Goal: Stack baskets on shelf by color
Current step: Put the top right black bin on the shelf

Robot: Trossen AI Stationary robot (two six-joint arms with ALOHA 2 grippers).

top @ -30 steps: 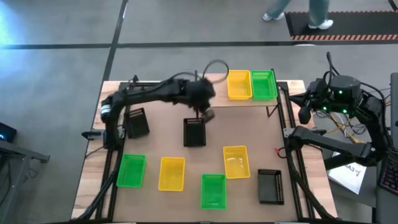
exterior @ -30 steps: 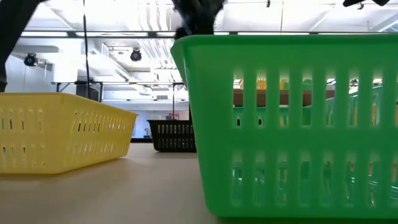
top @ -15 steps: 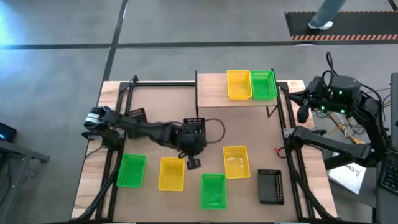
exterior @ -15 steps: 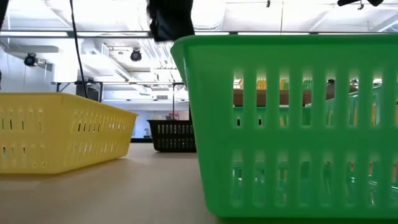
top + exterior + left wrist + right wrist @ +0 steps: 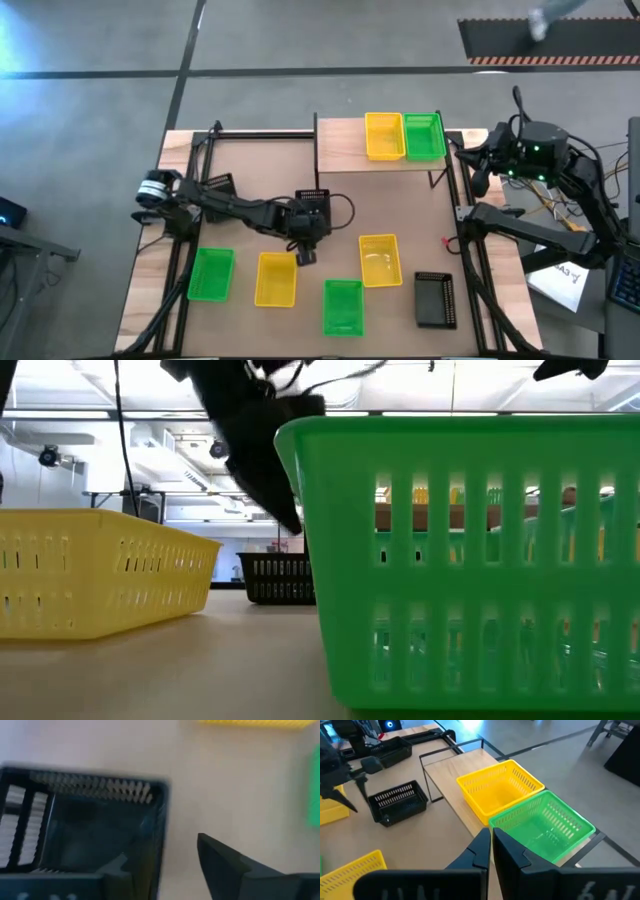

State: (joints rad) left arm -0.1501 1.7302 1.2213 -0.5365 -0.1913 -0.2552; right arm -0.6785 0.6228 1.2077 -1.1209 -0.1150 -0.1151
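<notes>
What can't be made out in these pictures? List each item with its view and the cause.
- Low view: the green basket up front hides most of the shelf behind it.
- Left wrist view: the black basket is blurred and cut off by the edge; whether the left gripper touches its wall is unclear.
- High view: the left arm covers part of a second black basket.

The shelf (image 5: pixel 345 160) stood at the bench's far edge, carrying a yellow basket (image 5: pixel 384 136) and a green basket (image 5: pixel 424 136) side by side at its right end. A black basket (image 5: pixel 312 208) sat mid-bench, apparently upright. Two yellow, two green and two more black baskets lay scattered elsewhere.
</notes>
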